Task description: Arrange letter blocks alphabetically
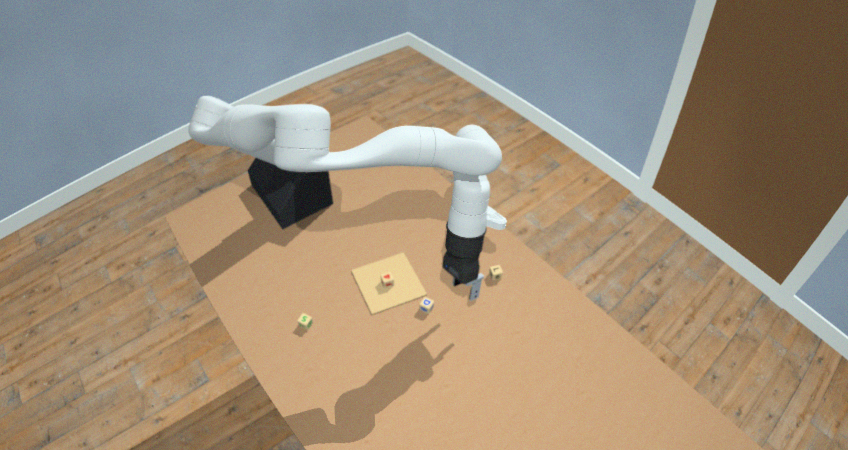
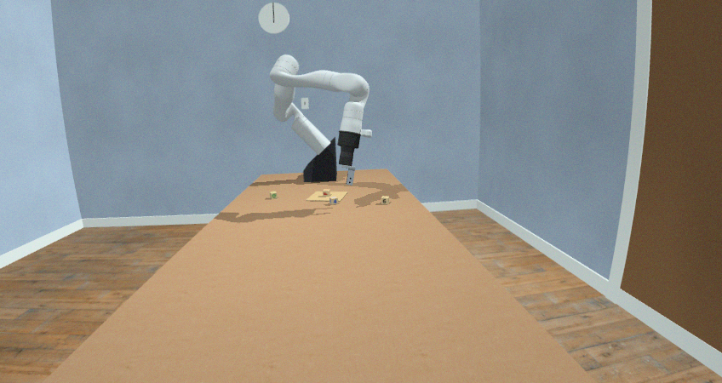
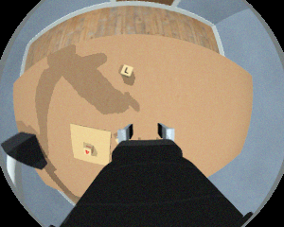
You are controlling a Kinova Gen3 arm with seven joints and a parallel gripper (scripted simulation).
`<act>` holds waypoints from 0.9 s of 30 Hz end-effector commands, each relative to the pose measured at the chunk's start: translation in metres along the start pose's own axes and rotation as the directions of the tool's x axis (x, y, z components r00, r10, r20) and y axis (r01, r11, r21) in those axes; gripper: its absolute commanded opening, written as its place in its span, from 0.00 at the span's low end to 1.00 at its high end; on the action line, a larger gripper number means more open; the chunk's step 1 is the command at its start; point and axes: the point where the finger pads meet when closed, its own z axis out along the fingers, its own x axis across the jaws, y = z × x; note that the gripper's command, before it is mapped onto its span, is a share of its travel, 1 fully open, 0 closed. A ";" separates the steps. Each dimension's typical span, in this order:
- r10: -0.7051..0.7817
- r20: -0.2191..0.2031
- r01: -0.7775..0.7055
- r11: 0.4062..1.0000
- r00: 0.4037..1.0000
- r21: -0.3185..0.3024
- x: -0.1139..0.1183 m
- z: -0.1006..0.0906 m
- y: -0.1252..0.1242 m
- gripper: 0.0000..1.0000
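The tabletop [image 1: 535, 374] [image 2: 329, 277] [image 3: 180, 85] carries the mat [image 1: 380, 301] [image 2: 312, 197] [image 3: 80, 137] and the robot's base [image 1: 300, 201] [image 2: 323, 168] [image 3: 26, 148], with the mat out in front of the base. One block [image 1: 387, 279] [image 2: 326, 192] [image 3: 87, 149] stands on the mat, inside its edges. Sides are taken from the base: the D block [image 1: 426, 304] [image 2: 334, 200] lies off the mat, just beside its far left corner; whether it touches cannot be determined. The L block [image 1: 495, 272] [image 2: 385, 200] [image 3: 127, 71] rests on the tabletop, well left of the mat. The S block [image 1: 304, 320] [image 2: 273, 195] rests on the tabletop, right of the mat and apart from it.
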 end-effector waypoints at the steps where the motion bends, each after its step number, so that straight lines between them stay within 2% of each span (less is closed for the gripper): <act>1: -0.013 0.054 0.010 0.998 0.998 0.060 -0.010 0.000 -0.036 1.00; 10: -0.028 0.129 0.005 0.985 0.991 0.173 -0.027 -0.016 -0.086 1.00; 17: -0.031 0.143 0.002 0.980 0.989 0.198 -0.029 -0.021 -0.096 1.00; 27: -0.031 0.144 0.001 0.979 0.989 0.202 -0.028 -0.023 -0.096 1.00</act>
